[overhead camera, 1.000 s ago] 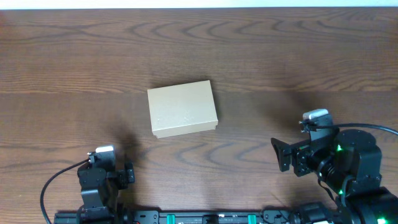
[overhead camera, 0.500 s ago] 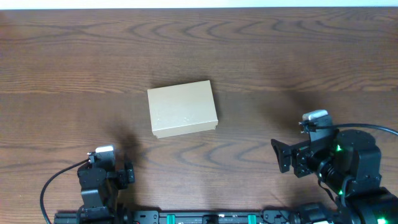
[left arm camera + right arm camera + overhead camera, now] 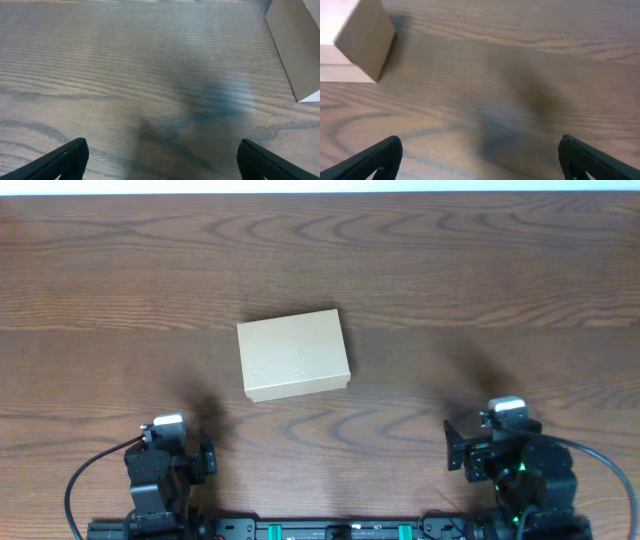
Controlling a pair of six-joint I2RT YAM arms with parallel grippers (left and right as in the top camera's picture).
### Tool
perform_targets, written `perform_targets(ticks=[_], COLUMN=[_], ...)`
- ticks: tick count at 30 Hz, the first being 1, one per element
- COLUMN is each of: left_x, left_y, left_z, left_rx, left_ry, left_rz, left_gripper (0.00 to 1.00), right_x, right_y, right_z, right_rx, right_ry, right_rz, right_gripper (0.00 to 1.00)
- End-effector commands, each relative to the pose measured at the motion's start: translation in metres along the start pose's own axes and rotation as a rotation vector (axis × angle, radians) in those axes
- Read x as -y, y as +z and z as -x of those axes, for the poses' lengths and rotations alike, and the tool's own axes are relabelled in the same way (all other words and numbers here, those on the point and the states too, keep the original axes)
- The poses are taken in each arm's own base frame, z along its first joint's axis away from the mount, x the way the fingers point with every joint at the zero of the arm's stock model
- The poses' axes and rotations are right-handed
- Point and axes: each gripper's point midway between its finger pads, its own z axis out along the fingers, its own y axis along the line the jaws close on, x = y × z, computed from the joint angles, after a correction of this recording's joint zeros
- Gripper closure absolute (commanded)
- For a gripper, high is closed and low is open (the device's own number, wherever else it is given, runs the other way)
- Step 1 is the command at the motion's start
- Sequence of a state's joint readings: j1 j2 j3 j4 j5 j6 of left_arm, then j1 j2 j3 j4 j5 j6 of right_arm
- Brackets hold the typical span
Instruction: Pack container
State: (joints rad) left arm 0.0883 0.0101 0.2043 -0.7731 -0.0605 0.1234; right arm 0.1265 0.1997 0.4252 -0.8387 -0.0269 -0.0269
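Note:
The container [image 3: 294, 354] is a plain tan cardboard box with its lid shut, lying on the wooden table at the middle. A corner of it shows at the top right of the left wrist view [image 3: 296, 45] and at the top left of the right wrist view [image 3: 364, 39]. My left gripper [image 3: 161, 159] is open and empty near the front edge, left of the box [image 3: 170, 460]. My right gripper [image 3: 481, 159] is open and empty near the front edge at the right [image 3: 500, 455]. Both are well short of the box.
The dark wood-grain table [image 3: 480, 270] spans the whole view, with its far edge along the top. Black cables loop beside each arm base at the front edge [image 3: 90, 470].
My right arm has drawn back toward the front edge. The left arm and the box have not moved.

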Motion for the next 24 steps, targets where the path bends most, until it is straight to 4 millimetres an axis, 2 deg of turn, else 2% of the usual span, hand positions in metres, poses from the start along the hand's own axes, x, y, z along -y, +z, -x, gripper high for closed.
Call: perform_targets(ticks=[1,8,12,24], left_x=[-0.001,-0.001,-0.001,-0.001], left_y=[0.005,0.005,0.005,0.005], left_z=[-0.015,-0.015,-0.015,-0.015], left_rx=[-0.046,-0.046,-0.046,-0.046], left_ry=[-0.011,-0.011,-0.011,-0.011], left_rz=[0.015,0.015,0.015,0.015], left_gripper=[0.04,0.05,0.05,0.05], right_x=[0.006,0.015,0.015,0.021], right_y=[0.008,0.031,0.038,0.037], right_z=[-0.010,-0.041,-0.053,-0.052], right_rx=[0.023,0.019,0.005,0.009], right_ry=[0.015,0.139,0.170,0.165], right_rz=[-0.029,-0.077,-0.079,-0.115], right_gripper=[0.01,0.01,0.01,0.01])
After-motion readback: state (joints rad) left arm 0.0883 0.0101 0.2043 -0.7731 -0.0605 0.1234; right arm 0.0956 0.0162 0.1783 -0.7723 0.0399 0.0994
